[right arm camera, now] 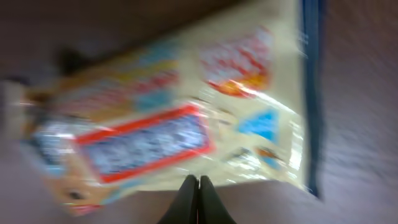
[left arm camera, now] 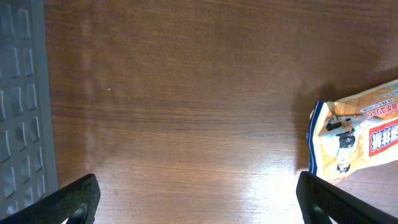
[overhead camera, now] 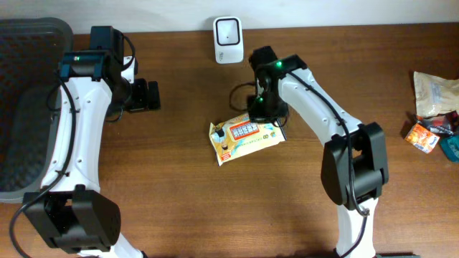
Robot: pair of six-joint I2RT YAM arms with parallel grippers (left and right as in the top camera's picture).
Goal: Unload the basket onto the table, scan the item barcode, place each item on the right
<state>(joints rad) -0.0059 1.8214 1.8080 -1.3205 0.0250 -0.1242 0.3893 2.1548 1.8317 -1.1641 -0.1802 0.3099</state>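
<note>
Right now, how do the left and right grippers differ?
Jaws: the left gripper stands wide open; the right gripper is shut. Place: the left gripper hangs over the table, apart from the snack packet; the right gripper is at the packet's upper edge in the overhead view. Load: the left gripper holds nothing; the right gripper holds nothing either. Both have black fingers.
</note>
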